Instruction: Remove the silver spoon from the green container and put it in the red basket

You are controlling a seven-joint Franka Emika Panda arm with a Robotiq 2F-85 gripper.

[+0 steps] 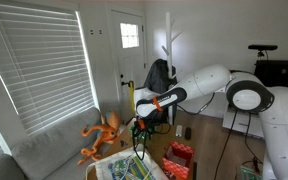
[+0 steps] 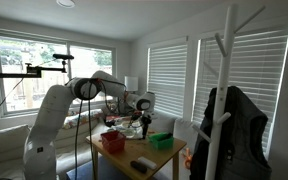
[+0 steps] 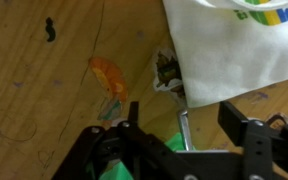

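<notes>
In the wrist view the silver spoon's handle [image 3: 184, 128] shows between my gripper's two dark fingers [image 3: 184, 116], touching neither. Bright green of the green container [image 3: 174, 146] shows just below the handle; the spoon's bowl is hidden. The gripper is open. In an exterior view the gripper [image 2: 144, 122] hangs over the table between the red basket [image 2: 111, 138] and the green container [image 2: 162, 141]. In an exterior view the gripper [image 1: 139, 126] is above the table, with the red basket [image 1: 179, 153] to its right.
A white printed cloth or bag [image 3: 234, 45] and a small orange item [image 3: 109, 78] lie on the wooden table. A dark flat object [image 2: 144, 163] sits near the table's front. An orange long-limbed toy [image 1: 102, 132] lies on the couch. A coat rack [image 2: 224, 100] stands close by.
</notes>
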